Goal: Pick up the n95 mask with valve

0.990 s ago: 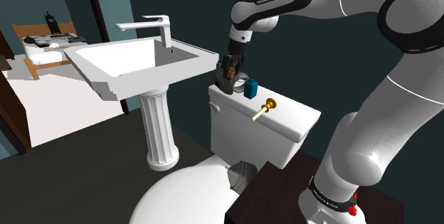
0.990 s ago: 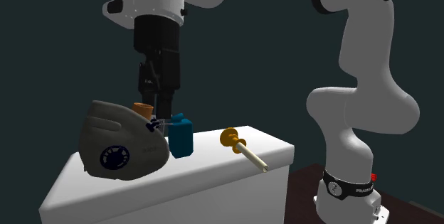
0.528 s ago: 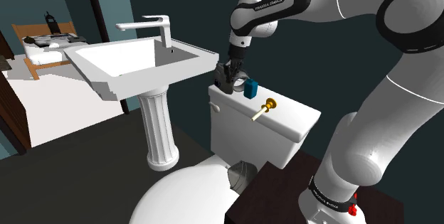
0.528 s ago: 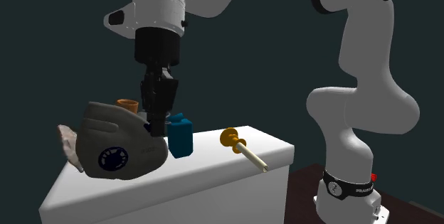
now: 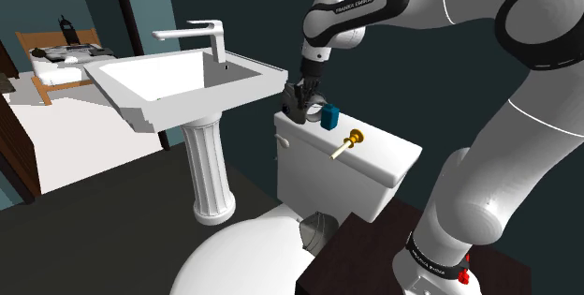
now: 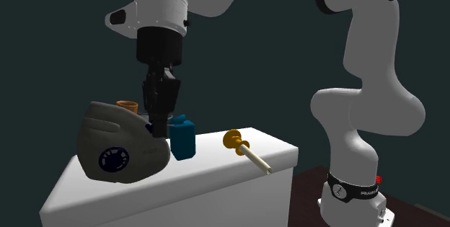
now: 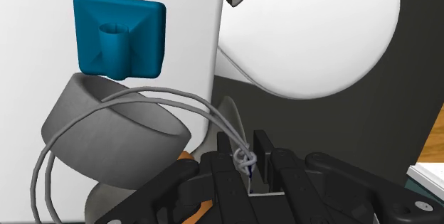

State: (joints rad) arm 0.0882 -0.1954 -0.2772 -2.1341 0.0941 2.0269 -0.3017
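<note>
The grey n95 mask (image 6: 119, 150) with a dark round valve on its front rests on the white toilet tank lid (image 6: 209, 171), at the end toward the second exterior view's left. My black gripper (image 6: 155, 126) comes straight down at the mask's upper edge. In the wrist view the fingers stand close together with the knot of the mask's grey strap pinched between them, and the mask body (image 7: 107, 130) lies beneath my gripper (image 7: 245, 157), mostly hidden by it. From the shoulder camera my gripper (image 5: 301, 106) sits at the tank's far end and covers part of the mask.
A small blue bottle (image 6: 183, 139) stands right beside the mask. A gold-headed stick (image 6: 245, 152) lies further along the lid. An orange cup (image 6: 128, 105) peeks out behind the mask. The white pedestal sink (image 5: 178, 82) stands close to the tank, and the toilet bowl (image 5: 243, 256) lies below.
My gripper came down onto the mask's upper edge and its fingers drew in on the strap. The mask shifted and tilted a little toward the second exterior view's left.
</note>
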